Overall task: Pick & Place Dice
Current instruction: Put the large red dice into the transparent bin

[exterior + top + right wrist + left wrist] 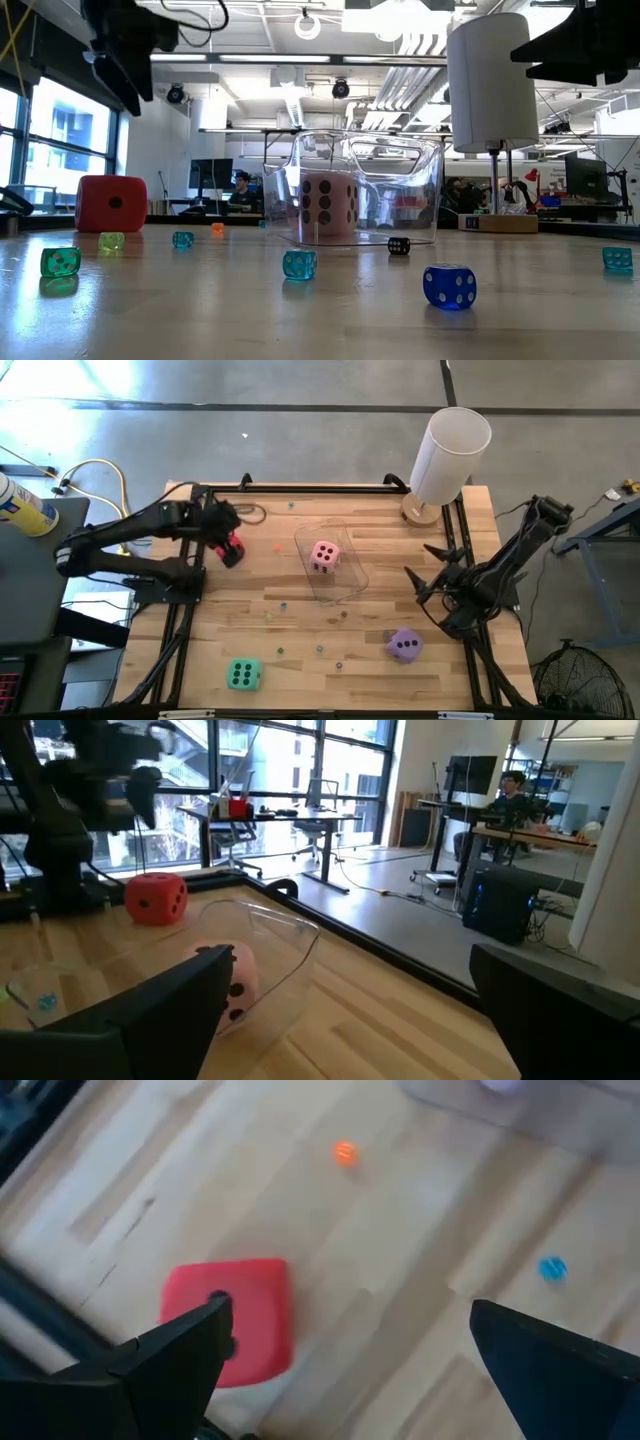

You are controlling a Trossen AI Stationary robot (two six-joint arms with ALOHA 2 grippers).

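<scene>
A: Right, from above, where do the four dice sit on the table [300,560]?

B: The pink die [325,555] lies inside the clear bin [350,582] at the middle. The red die [232,549] sits toward the left side, directly under the left end effector [226,538], whose fingers are spread wide with nothing between them. The green die [243,674] is near the front left, the purple die [404,645] near the front right. The right end effector [425,572] hangs right of the bin, wide open and empty too. A white cylinder lamp [445,460] stands at the back right corner.

A: And at table height?

B: Red die [111,204] on the left, pink die [325,206] seen through the bin [362,190], small coloured dice [449,286] scattered in front.

A: Left wrist?

B: It looks down on the red die [232,1318], partly behind one dark finger [180,1360]; neither finger touches it.

A: Right wrist?

B: The pink die [238,982] in the bin [275,945], the red die [156,898] beyond.
</scene>
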